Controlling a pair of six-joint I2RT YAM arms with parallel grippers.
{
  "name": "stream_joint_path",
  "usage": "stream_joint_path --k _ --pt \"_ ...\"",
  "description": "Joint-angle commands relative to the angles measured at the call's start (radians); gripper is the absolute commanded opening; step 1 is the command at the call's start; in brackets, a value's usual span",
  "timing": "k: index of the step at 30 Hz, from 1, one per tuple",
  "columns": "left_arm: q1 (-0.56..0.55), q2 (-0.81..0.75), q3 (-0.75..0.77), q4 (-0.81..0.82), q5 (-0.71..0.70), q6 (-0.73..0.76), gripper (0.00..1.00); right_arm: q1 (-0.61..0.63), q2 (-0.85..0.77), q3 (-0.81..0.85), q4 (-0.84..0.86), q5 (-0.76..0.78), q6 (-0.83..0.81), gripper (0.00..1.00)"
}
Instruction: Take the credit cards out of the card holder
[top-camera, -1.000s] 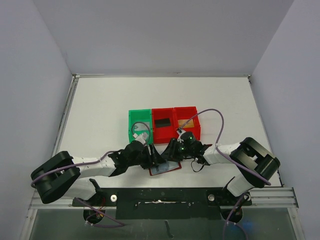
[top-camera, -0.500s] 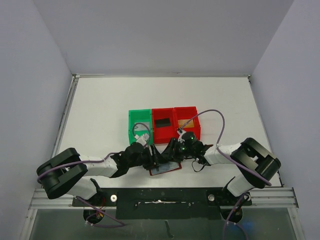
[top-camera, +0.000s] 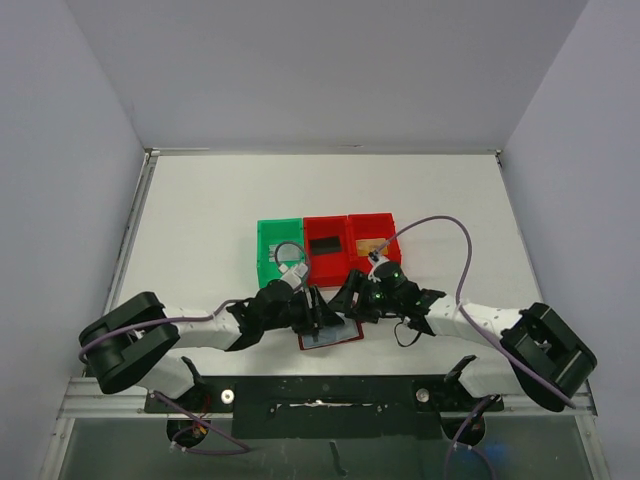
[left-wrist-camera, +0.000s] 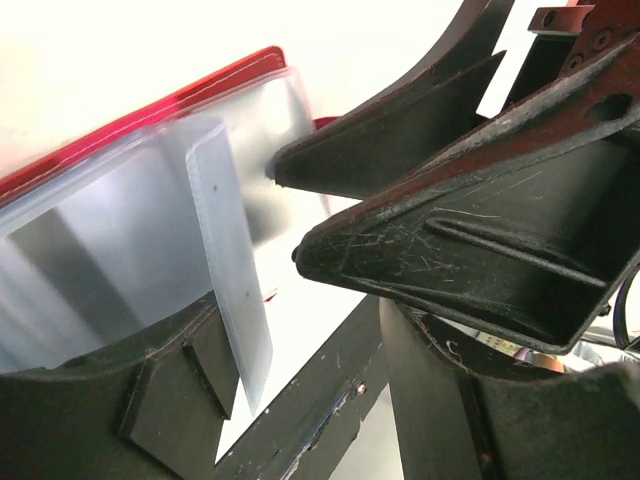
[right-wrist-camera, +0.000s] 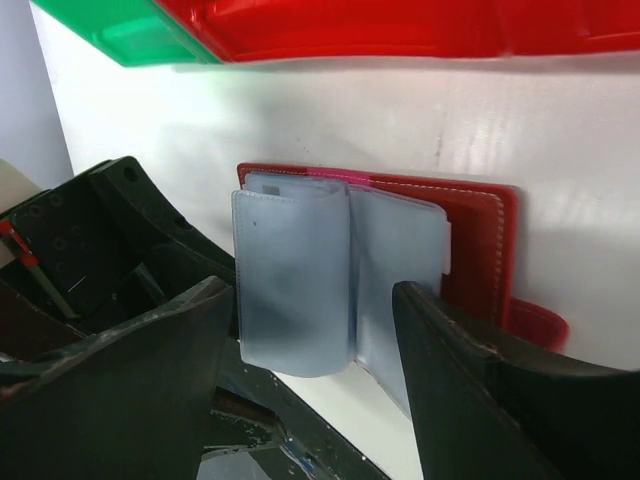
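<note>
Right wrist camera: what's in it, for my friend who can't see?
An open dark red card holder with pale blue-grey pockets lies on the table between the open fingers of the right gripper. A red bin and a green bin line the top.

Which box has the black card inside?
The middle red bin, between the green bin and the other red bin. It holds the black card; the other red one holds an orange card.
</note>
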Motion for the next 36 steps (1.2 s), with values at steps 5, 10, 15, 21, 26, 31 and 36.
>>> stream_joint_path --k 5,10,15,21,26,31,36 --pt "-0.015 0.115 0.151 0.045 0.042 0.053 0.53 -0.008 -0.221 0.044 -0.283 0.241 -0.007 0.91" --pt "-0.018 0.237 0.177 0.07 0.075 0.008 0.52 -0.02 -0.358 0.063 -0.416 0.376 -0.001 0.97" --pt "-0.032 0.28 0.177 0.104 0.091 -0.022 0.5 -0.027 -0.468 0.041 -0.436 0.46 0.031 0.98" --pt "-0.032 0.124 0.203 -0.074 0.007 0.066 0.5 -0.03 -0.582 -0.019 -0.357 0.438 -0.002 0.98" --pt "-0.031 -0.06 0.219 -0.309 -0.165 0.123 0.5 -0.031 -0.605 -0.054 -0.241 0.326 -0.023 0.98" --pt "-0.024 -0.218 0.177 -0.477 -0.312 0.104 0.5 -0.017 -0.525 -0.019 -0.206 0.271 -0.056 0.95" --pt "-0.012 -0.37 0.116 -0.625 -0.447 -0.002 0.51 0.037 -0.381 0.066 -0.26 0.297 -0.095 0.84"
